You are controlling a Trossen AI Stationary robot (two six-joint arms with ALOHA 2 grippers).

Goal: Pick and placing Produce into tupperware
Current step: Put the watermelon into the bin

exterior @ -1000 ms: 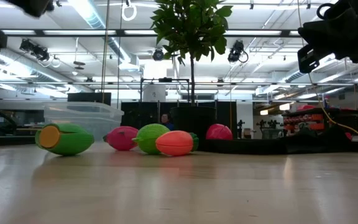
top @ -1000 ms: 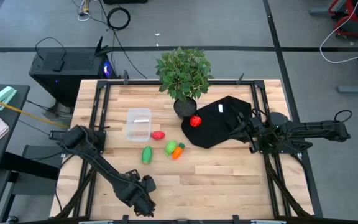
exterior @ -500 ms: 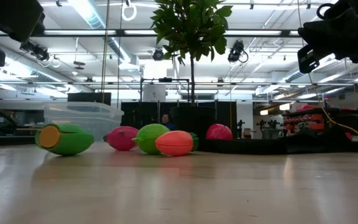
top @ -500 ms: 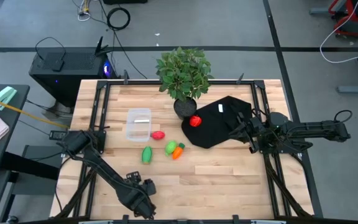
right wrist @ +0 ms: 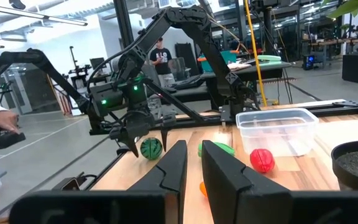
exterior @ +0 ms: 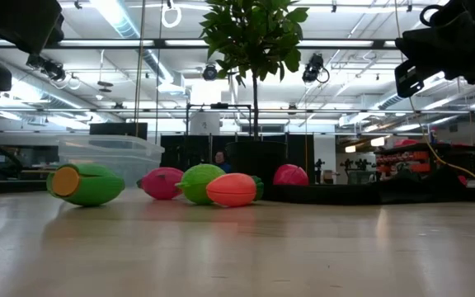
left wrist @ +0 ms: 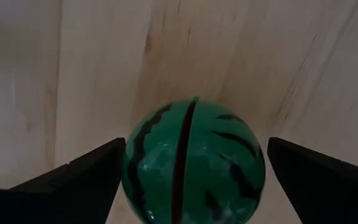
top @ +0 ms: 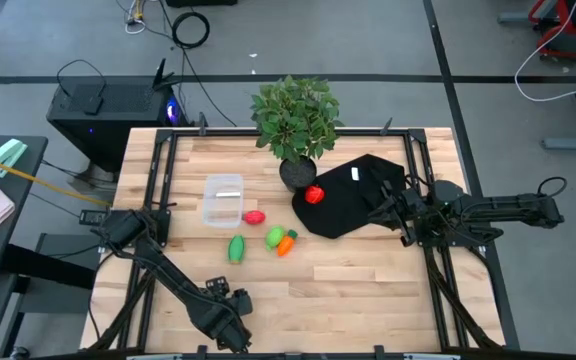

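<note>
Left gripper: down at the near-left of the wooden table, poised right over the dark green striped toy watermelon ball.
Left jaws: spread wide, one dark finger on each flank of the ball with barely any daylight either side, so nothing is held and nothing touched.
Why there: the ball sits alone, well apart from the other produce, so by my reading this is the straddle before a squeeze. The right wrist view backs that up, with the ball under the left arm's fingertips.
Clear whitish plastic tupperware tub: far-left of centre, upright, mouth open, nothing visible inside. It's a fair way from the ball, so a carry up the table is likely needed.
Other produce: the pink-red round toy lies just beside the tub's near-right corner; the light green oblong toy is nearer; the orange-and-green toy pair lies to its right.
Red round toy: on the left edge of the black cloth sheet, close by the leafy potted plant.
Right gripper: waiting over the cloth's right side, fingers nearly together with a slim gap, empty.
Progress: looks like the very start, no piece in the tub.
</note>
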